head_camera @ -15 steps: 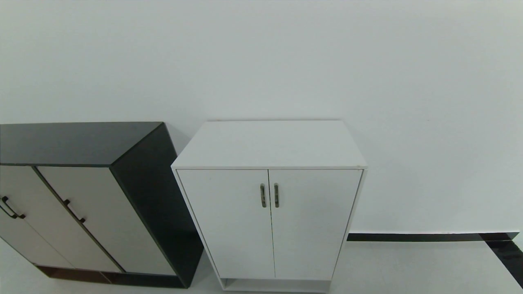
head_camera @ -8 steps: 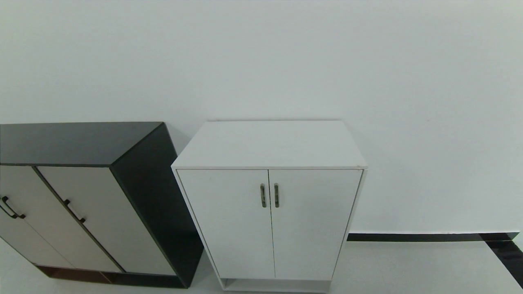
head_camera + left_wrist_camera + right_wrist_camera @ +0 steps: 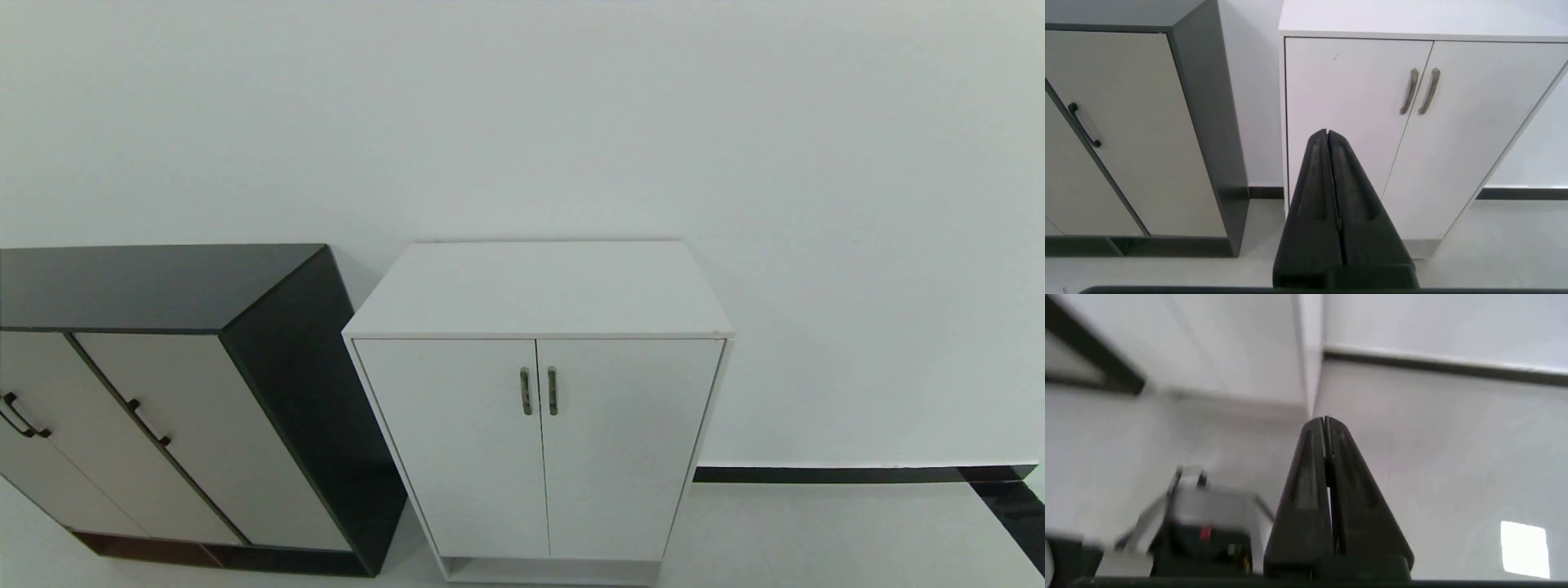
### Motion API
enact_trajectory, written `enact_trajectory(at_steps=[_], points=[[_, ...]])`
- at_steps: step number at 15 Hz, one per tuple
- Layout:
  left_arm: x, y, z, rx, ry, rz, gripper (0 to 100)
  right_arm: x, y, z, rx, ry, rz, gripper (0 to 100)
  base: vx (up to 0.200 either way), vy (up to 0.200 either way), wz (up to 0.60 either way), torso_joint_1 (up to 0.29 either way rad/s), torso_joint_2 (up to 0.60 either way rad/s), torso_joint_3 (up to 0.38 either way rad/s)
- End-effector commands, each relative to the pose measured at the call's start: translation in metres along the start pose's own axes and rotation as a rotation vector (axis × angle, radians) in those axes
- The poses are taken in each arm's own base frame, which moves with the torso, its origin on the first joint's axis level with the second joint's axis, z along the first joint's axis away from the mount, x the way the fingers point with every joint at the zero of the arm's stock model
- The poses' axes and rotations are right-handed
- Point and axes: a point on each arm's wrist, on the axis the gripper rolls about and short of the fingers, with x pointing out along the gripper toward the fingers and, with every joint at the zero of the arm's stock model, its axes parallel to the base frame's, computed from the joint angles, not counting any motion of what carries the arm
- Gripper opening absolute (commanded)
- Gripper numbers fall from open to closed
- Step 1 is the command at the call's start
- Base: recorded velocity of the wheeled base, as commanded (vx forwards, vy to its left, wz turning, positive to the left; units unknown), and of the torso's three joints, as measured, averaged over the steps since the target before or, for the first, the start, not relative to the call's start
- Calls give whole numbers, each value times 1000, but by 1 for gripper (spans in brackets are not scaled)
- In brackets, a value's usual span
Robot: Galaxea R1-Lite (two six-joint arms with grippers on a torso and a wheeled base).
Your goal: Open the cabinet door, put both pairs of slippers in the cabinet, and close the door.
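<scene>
cabinet (image 3: 457, 449): standing with both doors closed
left gripper (image 3: 1328, 134): jaws pressing together, facing cabinet
right gripper (image 3: 1327, 420): jaws pressing together, holding nothing

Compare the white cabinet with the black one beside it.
The white cabinet is white all over; the black cabinet has a dark body with pale doors. The white cabinet's grey handles sit close together at the door seam; the black cabinet's black handles sit further apart. The white cabinet faces the head camera squarely; the black cabinet is seen aslant. Both have shut doors and stand against the wall.
</scene>
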Motion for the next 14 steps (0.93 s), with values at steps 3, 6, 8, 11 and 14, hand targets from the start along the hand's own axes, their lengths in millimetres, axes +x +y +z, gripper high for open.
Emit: enact_trajectory(at_steps=[3,6,8,11,14], points=[[0,0,0,0,1,1,0,-21,1,-10,23,-291,-75,0,0,0,0,0,0,0],[0,0,0,0,1,1,0,-24,1,-12,21,-349,-76,0,0,0,0,0,0,0],[0,0,0,0,1,1,0,-27,2,-14,21,-388,-81,0,0,0,0,0,0,0],[0,0,0,0,1,1,0,-29,2,-16,25,-423,-100,0,0,0,0,0,0,0],[0,0,0,0,1,1,0,-29,2,-16,27,-424,-99,0,0,0,0,0,0,0]])
